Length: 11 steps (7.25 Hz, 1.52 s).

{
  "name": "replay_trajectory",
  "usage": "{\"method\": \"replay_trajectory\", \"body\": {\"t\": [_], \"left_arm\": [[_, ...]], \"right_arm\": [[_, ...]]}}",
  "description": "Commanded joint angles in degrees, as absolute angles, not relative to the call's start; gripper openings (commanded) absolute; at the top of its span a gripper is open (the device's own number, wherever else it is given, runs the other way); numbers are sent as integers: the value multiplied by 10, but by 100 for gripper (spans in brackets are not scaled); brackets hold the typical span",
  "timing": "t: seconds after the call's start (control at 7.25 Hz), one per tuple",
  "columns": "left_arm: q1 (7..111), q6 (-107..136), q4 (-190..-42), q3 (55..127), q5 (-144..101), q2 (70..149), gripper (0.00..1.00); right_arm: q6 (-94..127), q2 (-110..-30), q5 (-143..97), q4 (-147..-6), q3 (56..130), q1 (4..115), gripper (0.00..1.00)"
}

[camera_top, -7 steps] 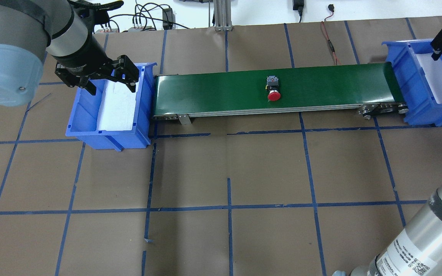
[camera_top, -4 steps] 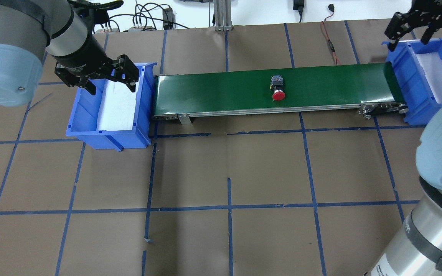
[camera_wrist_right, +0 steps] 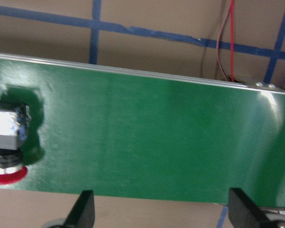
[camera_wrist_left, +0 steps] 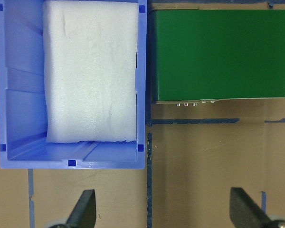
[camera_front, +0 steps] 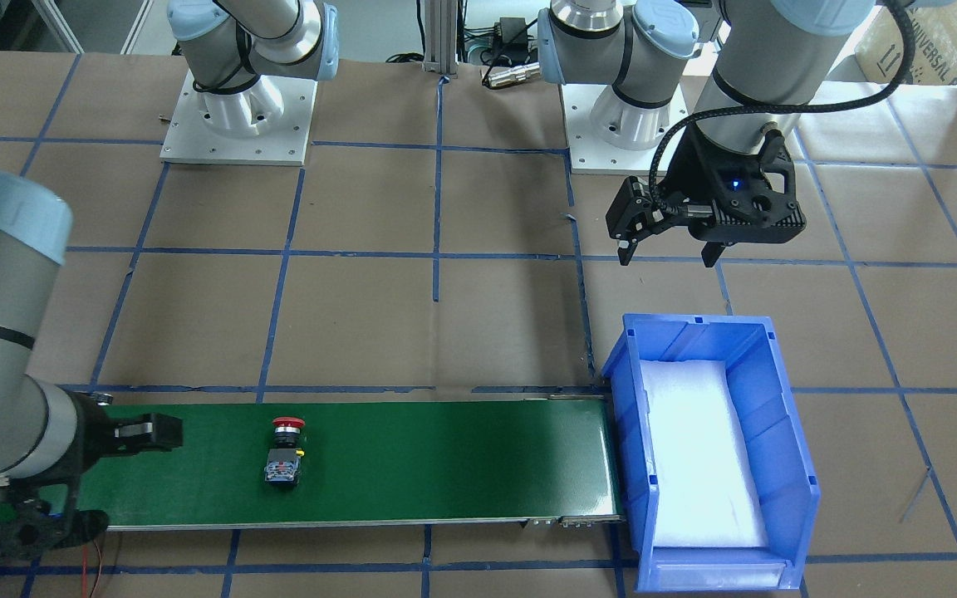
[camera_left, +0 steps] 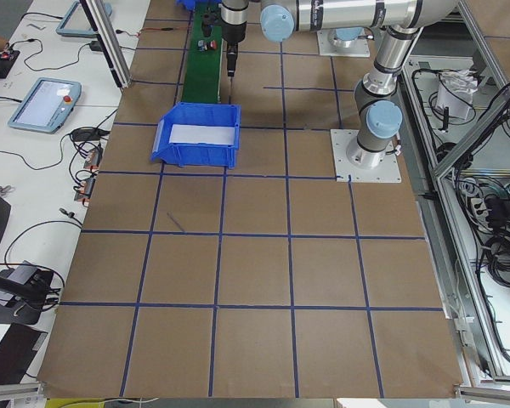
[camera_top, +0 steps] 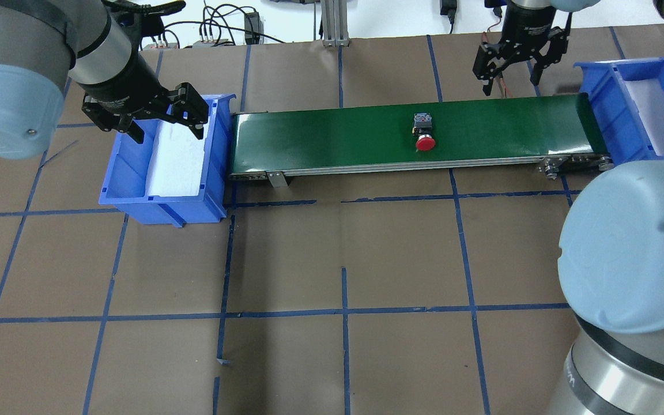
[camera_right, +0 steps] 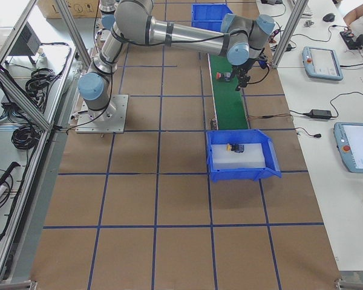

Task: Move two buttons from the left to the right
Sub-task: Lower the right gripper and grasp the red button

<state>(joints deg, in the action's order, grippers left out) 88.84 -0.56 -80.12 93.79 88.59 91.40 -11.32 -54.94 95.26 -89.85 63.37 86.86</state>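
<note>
On the belt [camera_top: 320, 135] lies the red button [camera_top: 425, 134]; the right claw [camera_top: 512, 78], released, hangs at its 2 o'clock. The yellow button [camera_right: 232, 147] lies in the right bin [camera_right: 242, 175]. The left claw [camera_top: 169, 129], released, is over the left bin [camera_top: 119, 173].

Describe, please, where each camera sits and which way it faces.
Overhead exterior: behind the robot, looking forward, down on the belt; left end effector and right end effector.
Front-facing: across the table, facing the robot; both bases.
Exterior left: table's left end, looking along it; left arm nearest.
Exterior right: the opposite end; right arm nearest.
Left wrist: down on the left bin; own fingertips.
Right wrist: down on the red button; own fingertips.
Shared: overhead and front-facing both show that button.
</note>
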Motion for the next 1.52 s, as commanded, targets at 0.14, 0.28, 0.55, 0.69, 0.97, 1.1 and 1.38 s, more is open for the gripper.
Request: {"method": "replay_trajectory", "body": {"t": [0.14,0.28,0.55,0.69,0.97,1.1,1.38], "left_arm": [[888,-4,-823,928,889,919,100],[888,-4,-826,927,889,922,100],[888,17,-853,912,889,929,100],[889,18,-878,903,890,931,100],[891,14,-898,903,889,930,100],[891,10,-896,905,889,928,100],[891,11,-891,908,888,928,100]], "right_arm": [[-28,-519,930,-980,641,923,100],[-11,-503,930,-989,649,929,99],[-5,-500,930,-991,664,929,98],[3,-498,931,-989,666,930,94],[4,-497,932,-989,680,927,87],[3,-496,932,-989,681,927,71],[-4,-496,929,-990,677,923,14]]}}
